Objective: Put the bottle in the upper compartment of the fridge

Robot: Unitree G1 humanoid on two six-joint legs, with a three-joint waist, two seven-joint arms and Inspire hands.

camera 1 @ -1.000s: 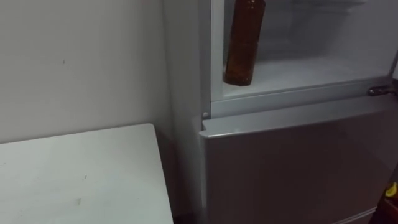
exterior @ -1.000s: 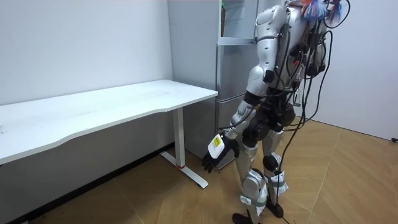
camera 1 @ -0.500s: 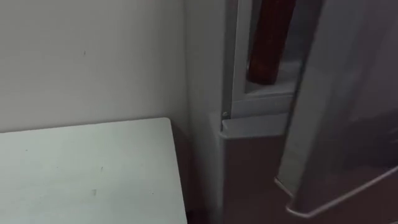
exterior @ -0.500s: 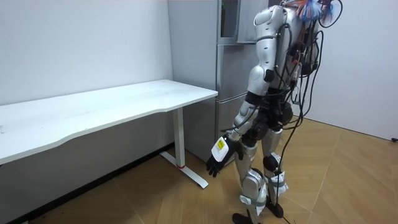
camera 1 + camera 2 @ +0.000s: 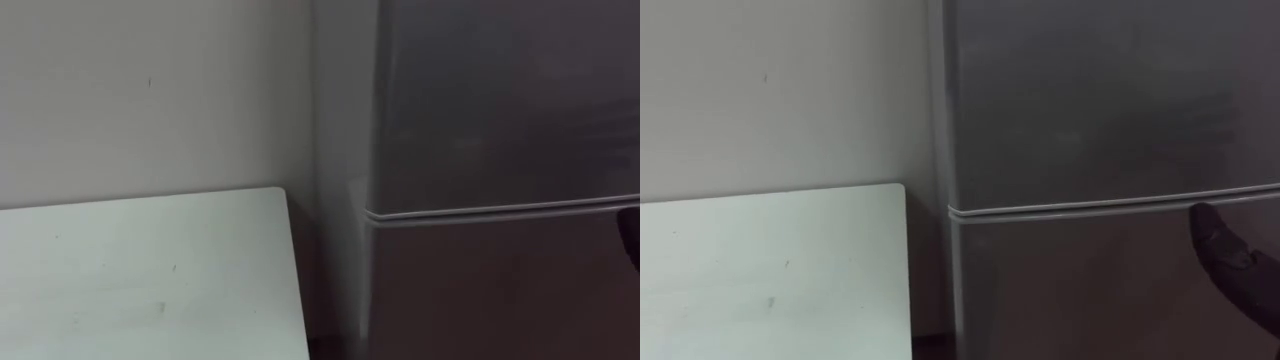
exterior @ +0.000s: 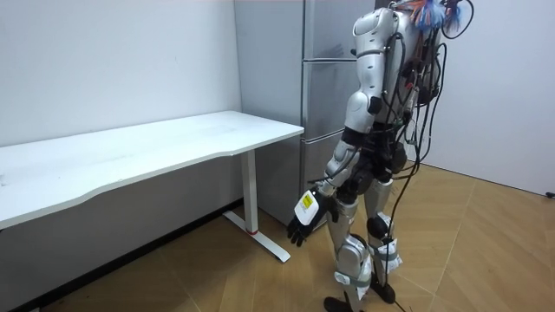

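Observation:
The grey fridge stands right in front of me with its upper door closed against the seam above the lower door. The brown bottle is hidden behind that closed upper door. My right hand is at the lower right, by the fridge front just below the seam, its dark fingers straight. My left hand hangs at my side near knee height, fingers relaxed and holding nothing.
A white table butts against the wall to the left of the fridge; its corner lies close to the fridge side. In the room view I stand upright on a wooden floor, facing the fridge.
The upper fridge door has swung fully closed, covering the bottle on the shelf. My right hand now shows by the fridge front. The eye views have shifted to the left.

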